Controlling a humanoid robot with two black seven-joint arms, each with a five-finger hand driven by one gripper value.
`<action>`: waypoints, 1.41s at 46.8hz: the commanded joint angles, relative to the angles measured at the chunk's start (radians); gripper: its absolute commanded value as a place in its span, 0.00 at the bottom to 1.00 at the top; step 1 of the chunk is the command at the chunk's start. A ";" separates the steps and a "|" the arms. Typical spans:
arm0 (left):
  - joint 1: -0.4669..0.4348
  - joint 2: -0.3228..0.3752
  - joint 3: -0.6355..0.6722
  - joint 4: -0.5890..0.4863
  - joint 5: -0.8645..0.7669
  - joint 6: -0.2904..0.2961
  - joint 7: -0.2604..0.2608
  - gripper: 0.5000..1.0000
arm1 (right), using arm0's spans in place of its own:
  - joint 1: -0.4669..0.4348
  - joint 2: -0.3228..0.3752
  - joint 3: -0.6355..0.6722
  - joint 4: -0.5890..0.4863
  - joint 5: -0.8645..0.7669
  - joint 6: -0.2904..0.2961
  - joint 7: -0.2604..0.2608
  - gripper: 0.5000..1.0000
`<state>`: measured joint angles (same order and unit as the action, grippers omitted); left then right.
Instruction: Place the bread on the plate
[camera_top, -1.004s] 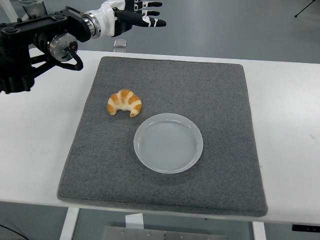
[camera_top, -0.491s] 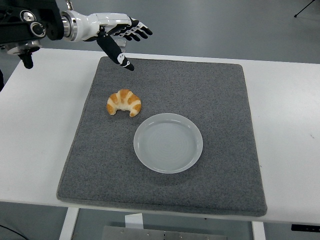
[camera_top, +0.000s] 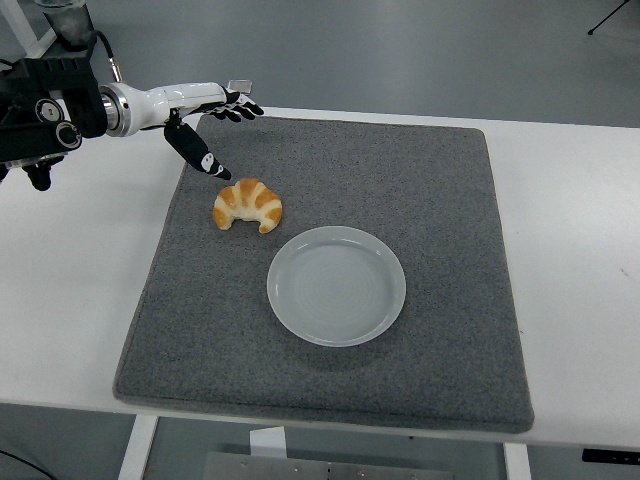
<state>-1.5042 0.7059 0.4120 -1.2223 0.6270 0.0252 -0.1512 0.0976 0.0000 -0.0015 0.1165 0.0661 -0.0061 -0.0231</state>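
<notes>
- The croissant (camera_top: 248, 205) lies on the grey felt mat (camera_top: 440, 200), toward the mat's ten o'clock part, just beside the plate (camera_top: 337, 286) but apart from its rim.
- From the croissant, the plate sits at about four o'clock; it holds nothing.
- The left hand (camera_top: 205, 125) hovers at the mat's far-left corner, released, grasping nothing; its fingers reach out flat and the thumb (camera_top: 203, 160) points down toward the pastry.
- From that hand the croissant lies at roughly five o'clock, near the thumb tip yet not touching it.
- The croissant's long axis runs roughly nine to three o'clock, with both horns curling toward the near edge of the table (camera_top: 70, 270).
- Only the left arm is in view, so it is the nearer one; the right hand does not show.
- The croissant is a golden, ridged crescent with darker stripes, and it looks soft and flaky, likely to yield under a tight squeeze.
- The plate is a round, shallow, translucent white dish, smooth and glossy, probably plastic; the mat is coarse and fuzzy, the table plain white.
</notes>
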 joint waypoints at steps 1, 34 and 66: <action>0.035 -0.026 -0.007 0.030 0.000 0.007 -0.005 0.94 | -0.001 0.000 0.000 0.000 -0.002 0.000 0.000 0.90; 0.199 -0.146 -0.013 0.119 0.066 0.142 -0.091 0.94 | -0.001 0.000 0.000 0.000 0.000 0.000 0.000 0.91; 0.300 -0.209 -0.067 0.244 0.065 0.151 -0.166 0.71 | -0.002 0.000 0.000 0.000 -0.002 0.000 0.000 0.90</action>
<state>-1.2111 0.5033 0.3468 -0.9966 0.6935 0.1778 -0.3180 0.0966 0.0000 -0.0015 0.1160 0.0643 -0.0061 -0.0228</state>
